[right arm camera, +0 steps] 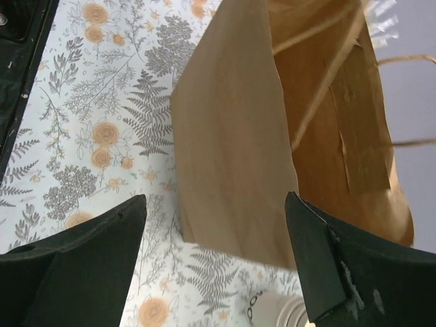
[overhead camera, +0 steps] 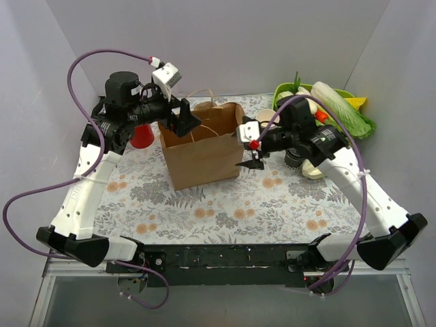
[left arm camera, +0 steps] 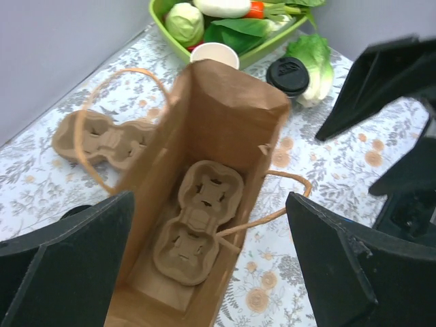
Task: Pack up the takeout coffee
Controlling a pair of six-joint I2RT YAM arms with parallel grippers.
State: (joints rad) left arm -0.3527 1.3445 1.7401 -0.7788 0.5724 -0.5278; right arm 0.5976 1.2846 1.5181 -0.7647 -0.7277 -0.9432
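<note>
brown paper bag (overhead camera: pixel 201 153): stands upright with its mouth open on the floral tablecloth (overhead camera: pixel 225 208), both handles hanging loose.
pulp carrier (left arm camera: pixel 197 221): tan two-cup tray lying flat on the floor of the bag, both wells empty.
second carrier (left arm camera: pixel 102 139): same tan pulp, lying on the cloth just outside the bag's long wall, partly behind one handle.
takeout coffee (left arm camera: pixel 287 71): black cup with a black lid, standing on the cloth beyond the bag's far end, outside the bag and just beside a leafy green (left arm camera: pixel 310 58).
lidless cup (left arm camera: pixel 214 53): white, just past the bag's far rim, near the green basket (left arm camera: pixel 162 28) of vegetables.
left gripper (left arm camera: pixel 209 197): hangs over the bag's mouth looking obliquely down at the carrier, jaws spread wide, nothing between them.
right gripper (right arm camera: pixel 215 199): beside the bag's outer wall, jaws wide apart and empty; whether a finger touches the paper is hard to tell from here.
red cup (overhead camera: pixel 141 135): on the cloth to the left of the bag, mostly hidden by the left arm.
</note>
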